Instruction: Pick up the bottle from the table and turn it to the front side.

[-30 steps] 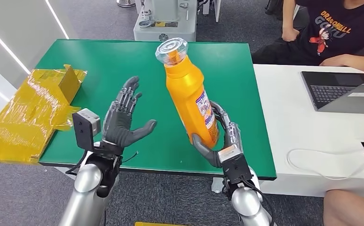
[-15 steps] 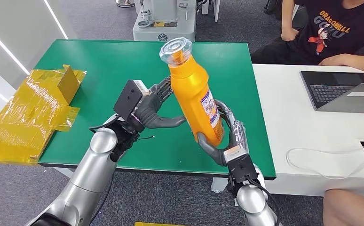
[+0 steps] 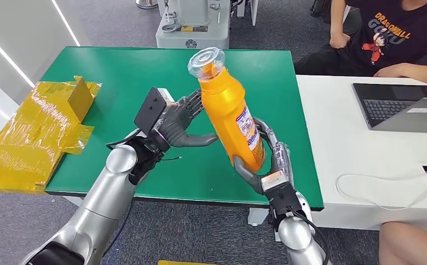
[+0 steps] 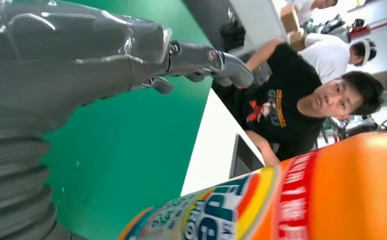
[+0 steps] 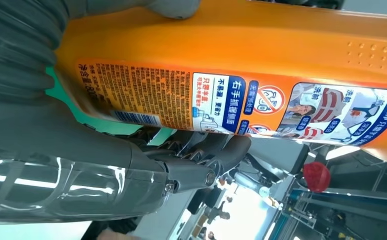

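Note:
An orange bottle [image 3: 230, 118] with a clear cap [image 3: 206, 59] is held up above the green table [image 3: 117, 72], tilted with its cap away from me. My right hand [image 3: 269, 165] grips its lower end, thumb in front and fingers behind. In the right wrist view the printed label of the bottle [image 5: 231, 55] faces the camera, with my right hand [image 5: 56, 150] wrapped under it. My left hand [image 3: 175, 124] is spread beside the bottle's left side, thumb reaching toward its middle. Whether it touches is unclear. The left wrist view shows my left hand [image 4: 81, 65] with fingers extended and the bottle [image 4: 306, 200] close by.
A yellow taped cardboard box [image 3: 35, 132] overhangs the table's left edge. A white table [image 3: 338, 138] to the right carries a laptop [image 3: 399, 105] and a cable [image 3: 377, 193]. A person [image 3: 393, 38] sits behind it. A grey machine [image 3: 195, 22] stands beyond the far edge.
My left hand swung right to the bottle's side, then nearly stopped. The bottle drifted slightly right in my right hand.

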{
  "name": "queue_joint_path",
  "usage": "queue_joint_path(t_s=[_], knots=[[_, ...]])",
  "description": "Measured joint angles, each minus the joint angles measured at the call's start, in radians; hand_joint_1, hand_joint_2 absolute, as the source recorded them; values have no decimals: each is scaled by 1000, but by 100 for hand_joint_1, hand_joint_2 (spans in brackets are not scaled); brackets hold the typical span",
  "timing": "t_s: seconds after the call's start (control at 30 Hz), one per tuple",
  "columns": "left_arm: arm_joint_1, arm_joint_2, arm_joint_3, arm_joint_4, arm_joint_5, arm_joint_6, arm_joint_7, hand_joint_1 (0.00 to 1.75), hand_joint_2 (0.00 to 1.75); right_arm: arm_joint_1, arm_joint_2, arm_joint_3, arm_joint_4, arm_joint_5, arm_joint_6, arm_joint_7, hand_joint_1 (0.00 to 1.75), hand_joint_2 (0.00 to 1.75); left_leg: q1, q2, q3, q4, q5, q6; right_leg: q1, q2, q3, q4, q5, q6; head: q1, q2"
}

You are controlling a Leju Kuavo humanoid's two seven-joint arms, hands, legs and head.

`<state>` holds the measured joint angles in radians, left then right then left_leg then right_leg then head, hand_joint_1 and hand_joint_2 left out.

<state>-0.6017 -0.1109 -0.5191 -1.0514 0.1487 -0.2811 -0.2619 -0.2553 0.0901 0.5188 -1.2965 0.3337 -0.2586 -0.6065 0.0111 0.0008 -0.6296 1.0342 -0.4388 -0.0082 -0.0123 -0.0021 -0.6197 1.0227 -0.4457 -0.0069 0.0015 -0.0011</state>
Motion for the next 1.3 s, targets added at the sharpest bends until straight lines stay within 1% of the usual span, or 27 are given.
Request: queue_joint_path(t_s=[0.1,0.23,0.27,0.33,0.4,0.47,0.6,0.83,1.1,1.3], knots=[[-6,19,2,5,28,-24,-2,0,175,0,-4,0,8,5,-6,-4,175,175,0,0,0,0,0,0,0,0,0,0,0,0,0,0],[-13,33,3,9,33,-28,-2,0,175,-1,-7,0,14,6,-7,-5,175,175,0,0,0,0,0,0,0,0,0,0,0,0,0,0],[-13,35,5,12,33,-15,-3,0,175,0,-7,0,15,8,-9,-5,175,175,0,0,0,0,0,0,0,0,0,0,0,0,0,0],[-16,39,17,26,35,45,-12,0,175,1,-7,0,14,16,-16,-5,175,175,0,0,0,0,0,0,0,0,0,0,0,0,0,0],[-25,45,43,59,38,93,-40,0,175,4,-7,0,7,28,-22,0,175,175,0,0,0,0,0,0,0,0,0,0,0,0,0,0],[-34,54,72,93,39,93,-69,0,175,7,-7,0,-1,36,-24,5,175,175,0,0,0,0,0,0,0,0,0,0,0,0,0,0],[-38,67,101,135,38,55,-94,0,175,9,-7,0,-6,40,-24,7,175,175,0,0,0,0,0,0,0,0,0,1,0,0,0,0],[-40,105,115,188,20,-77,-144,0,175,8,-7,0,-10,44,-19,6,175,175,0,0,0,0,0,0,0,0,0,1,0,0,0,0],[-38,166,133,240,-40,-150,-240,0,175,7,-7,0,-21,47,-5,5,175,175,0,0,0,0,0,0,0,1,0,1,0,0,0,0],[-33,194,154,274,-35,-181,-279,0,175,6,-7,0,-21,47,-3,5,175,175,0,0,0,0,0,0,0,0,0,1,0,0,0,0]])
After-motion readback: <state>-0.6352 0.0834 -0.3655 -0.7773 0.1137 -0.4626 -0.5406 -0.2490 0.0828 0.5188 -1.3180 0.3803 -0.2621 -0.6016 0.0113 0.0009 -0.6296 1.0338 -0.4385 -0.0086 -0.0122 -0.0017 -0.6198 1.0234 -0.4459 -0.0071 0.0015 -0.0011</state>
